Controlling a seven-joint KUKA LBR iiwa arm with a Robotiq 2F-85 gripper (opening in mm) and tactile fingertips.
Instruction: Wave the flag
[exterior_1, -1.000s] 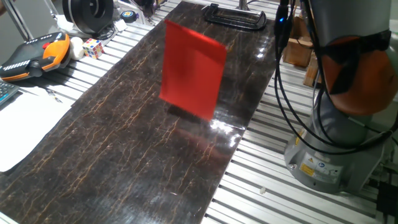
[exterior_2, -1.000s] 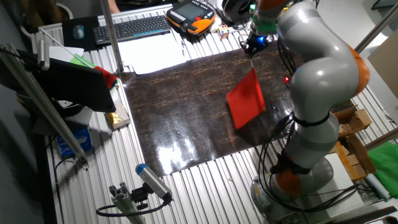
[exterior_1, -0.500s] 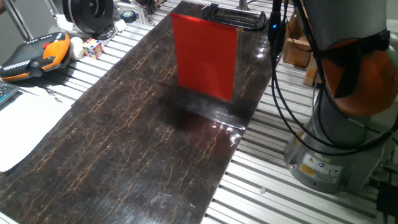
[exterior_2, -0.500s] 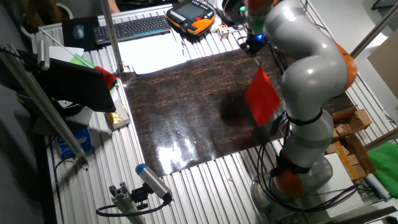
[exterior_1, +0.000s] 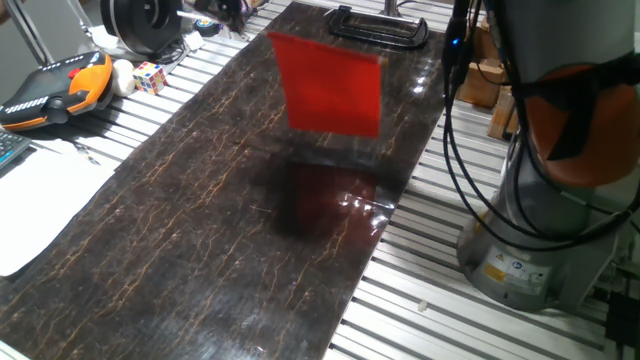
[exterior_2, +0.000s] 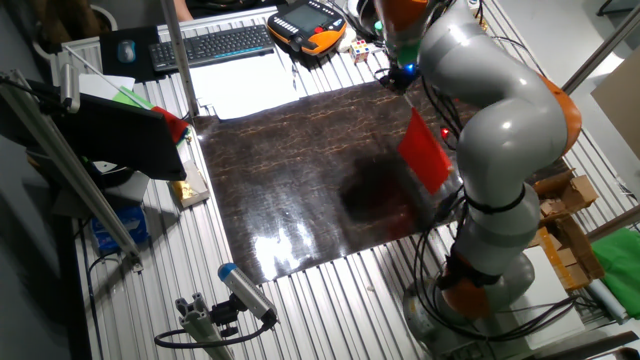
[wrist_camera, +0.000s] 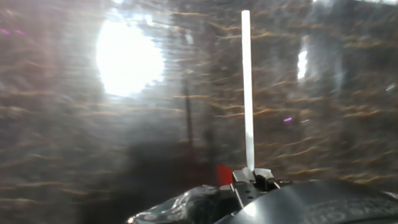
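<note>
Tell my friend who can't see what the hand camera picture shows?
A thin white stick rises straight from the gripper at the bottom edge. Behind it lies a blurry dark tabletop with a bright glare spot.

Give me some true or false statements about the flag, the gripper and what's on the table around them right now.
1. The flag is lying flat on the dark mat. False: it hangs in the air above the mat, with its shadow below it.
2. The gripper is shut on the flag's white stick. True.
3. The flag is blue. False: it is plain red.
4. A Rubik's cube sits near the orange pendant. True.
5. A keyboard lies on the mat. False: it lies off the mat, beyond its far edge in the other fixed view.
</note>
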